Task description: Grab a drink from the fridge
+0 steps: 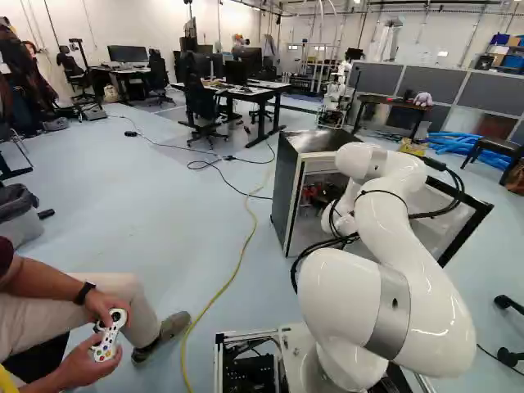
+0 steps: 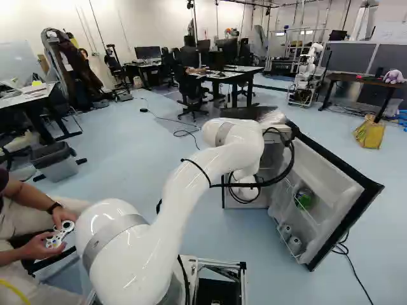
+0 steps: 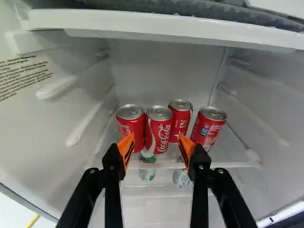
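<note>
Our gripper point(image 3: 156, 142) stands about half open, and both base views lose it inside the fridge point(image 1: 286, 184). Our arm point(image 2: 210, 162) arches forward, then bends down at the opening. Ahead of the fingers, we've got four red cans point(image 3: 158, 130) on a shelf point(image 3: 213, 165), orange pads covering bits of their lower edges; beneath, two pale shapes point(image 3: 147, 172) we can't make out.

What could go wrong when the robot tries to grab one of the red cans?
The red cans stand close together, so the open end effector might knock a neighbor over. And the black cables loop loosely off the arm, so they might catch on the open fridge door.
</note>
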You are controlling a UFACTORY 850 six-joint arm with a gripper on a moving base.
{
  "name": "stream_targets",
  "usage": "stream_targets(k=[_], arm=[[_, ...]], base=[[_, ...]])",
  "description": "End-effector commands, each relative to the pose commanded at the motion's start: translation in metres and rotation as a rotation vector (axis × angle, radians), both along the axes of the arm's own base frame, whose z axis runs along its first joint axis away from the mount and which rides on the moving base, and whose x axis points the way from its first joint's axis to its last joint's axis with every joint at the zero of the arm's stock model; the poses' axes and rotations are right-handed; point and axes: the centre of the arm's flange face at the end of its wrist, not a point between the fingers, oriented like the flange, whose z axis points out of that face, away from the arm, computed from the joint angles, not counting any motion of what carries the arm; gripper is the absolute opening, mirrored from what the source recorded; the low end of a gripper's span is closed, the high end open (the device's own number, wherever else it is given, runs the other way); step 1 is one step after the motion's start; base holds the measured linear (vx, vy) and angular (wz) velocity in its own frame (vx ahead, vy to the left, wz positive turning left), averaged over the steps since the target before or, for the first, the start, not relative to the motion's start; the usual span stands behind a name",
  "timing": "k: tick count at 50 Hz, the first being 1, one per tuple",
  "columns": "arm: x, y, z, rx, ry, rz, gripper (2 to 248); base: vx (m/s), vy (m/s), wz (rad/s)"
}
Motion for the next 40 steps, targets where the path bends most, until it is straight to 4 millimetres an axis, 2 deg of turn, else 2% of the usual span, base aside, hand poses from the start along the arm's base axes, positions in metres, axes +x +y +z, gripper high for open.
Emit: stream_targets(k=[40], arm=[[0.022,-0.002,-0.011,-0.025,0.003,0.013,146]], base=[[0.000,0.000,0.000]])
